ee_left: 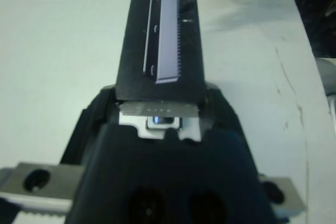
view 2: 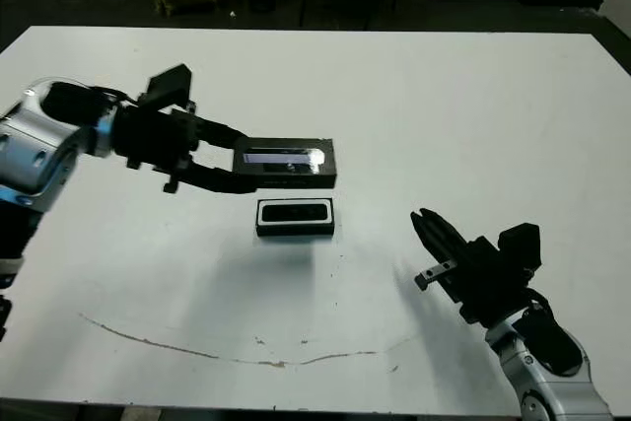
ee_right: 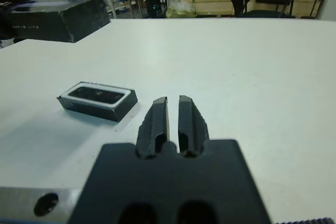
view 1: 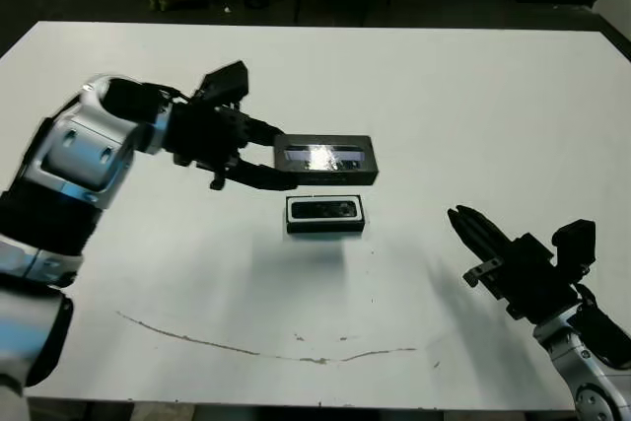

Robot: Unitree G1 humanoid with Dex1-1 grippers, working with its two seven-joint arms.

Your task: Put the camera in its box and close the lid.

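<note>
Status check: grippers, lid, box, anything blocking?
Left gripper shut on lid, held above table. Right gripper shut, empty, idle. Camera already in box, uncovered. Nothing in the way.

Above the box: the flat black lid with a shiny grey stripe (view 1: 326, 158) hangs in the air, just behind the small black box with a white lining (view 1: 325, 214), held at one end by the left pincer (view 1: 264, 157).
Left of the box: bare white worktop, the left pincer and its arm raised behind and farther left.
Inside the box: the slim black camera bar (view 1: 324, 210) fills it.
Right of the box: bare white worktop (view 1: 473, 105) up to the right pincer (view 1: 466, 225), whose fingers are closed, well apart from the box.
Front of the box: open worktop with a thin brown line (view 1: 246, 347).
</note>
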